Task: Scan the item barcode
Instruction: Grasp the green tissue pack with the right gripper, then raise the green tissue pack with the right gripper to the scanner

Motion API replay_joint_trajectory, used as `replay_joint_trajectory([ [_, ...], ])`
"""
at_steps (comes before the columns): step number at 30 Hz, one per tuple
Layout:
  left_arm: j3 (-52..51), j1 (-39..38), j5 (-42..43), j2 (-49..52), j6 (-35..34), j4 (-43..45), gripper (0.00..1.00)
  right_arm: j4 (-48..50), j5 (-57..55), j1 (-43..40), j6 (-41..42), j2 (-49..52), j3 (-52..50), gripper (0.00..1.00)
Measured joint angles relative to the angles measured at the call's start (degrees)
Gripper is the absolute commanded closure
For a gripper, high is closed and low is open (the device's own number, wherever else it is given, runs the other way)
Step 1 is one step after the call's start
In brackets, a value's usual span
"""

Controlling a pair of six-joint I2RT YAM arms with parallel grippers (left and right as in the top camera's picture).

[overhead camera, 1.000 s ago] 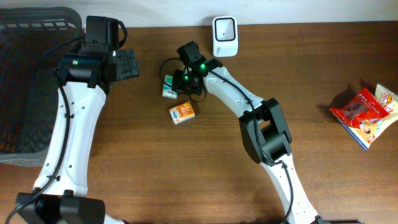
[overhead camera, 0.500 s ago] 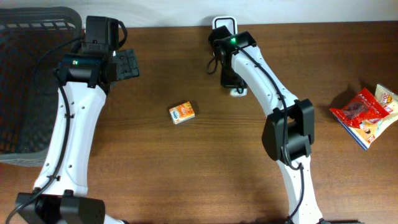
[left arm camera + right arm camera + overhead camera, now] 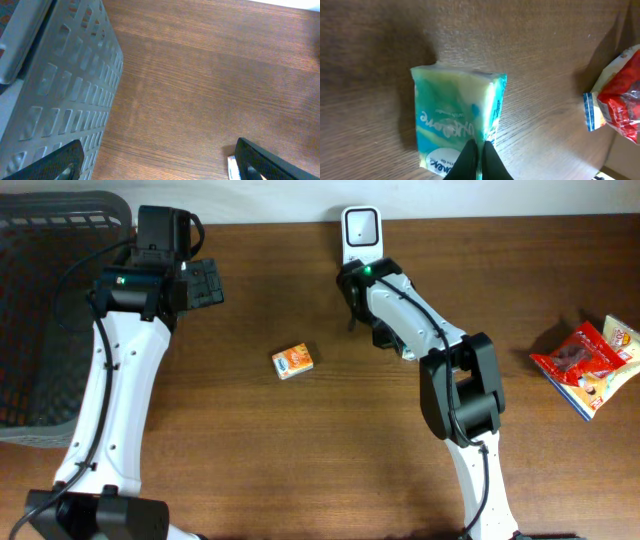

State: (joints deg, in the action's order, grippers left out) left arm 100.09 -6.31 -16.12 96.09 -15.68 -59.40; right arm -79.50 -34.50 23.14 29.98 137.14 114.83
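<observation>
The right gripper [image 3: 479,154] had its two fingers pressed together on one edge of the teal packet [image 3: 456,117], which hung from that pinch over bare wood, its printed face turned toward the wrist camera. From overhead the packet was almost wholly hidden under the right arm, whose wrist sat just in front of the white barcode scanner [image 3: 360,228] at the rear edge of the desk. A second earlier that gripper had been down on the packet farther left, near the orange box [image 3: 292,361]. Half a second earlier it had already carried the packet across to the scanner's front, and since then the arm had folded in closer. The spot beside the orange box where the packet had lain showed only wood, and the box itself had not shifted. Red snack packets [image 3: 583,358] lay at the right edge of the desk, as before. The left gripper [image 3: 205,281] hovered with its fingers spread wide and nothing between them, unmoved beside the dark mesh basket [image 3: 45,320] at the left edge.
</observation>
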Motion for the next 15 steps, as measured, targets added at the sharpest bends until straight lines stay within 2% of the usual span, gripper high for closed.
replay_joint_trajectory([
  [10,0.0,0.02,0.0,0.0,0.0,0.02,0.03,0.94,0.74,4.04,0.0,0.02,0.0,0.94],
  [12,-0.02,0.02,0.0,0.0,0.0,0.0,0.02,0.94,1.07,4.81,0.0,0.0,0.0,0.85],
  [13,0.0,0.02,0.0,0.0,0.0,0.0,0.02,0.92,1.22,5.09,0.09,0.0,0.0,0.77],
  [14,0.0,0.02,0.0,0.0,0.0,0.0,0.02,0.87,1.49,5.14,0.09,0.0,0.0,0.62],
  [15,0.0,0.02,0.0,0.0,0.0,0.0,0.02,0.85,1.66,5.14,-0.02,0.0,0.0,0.59],
])
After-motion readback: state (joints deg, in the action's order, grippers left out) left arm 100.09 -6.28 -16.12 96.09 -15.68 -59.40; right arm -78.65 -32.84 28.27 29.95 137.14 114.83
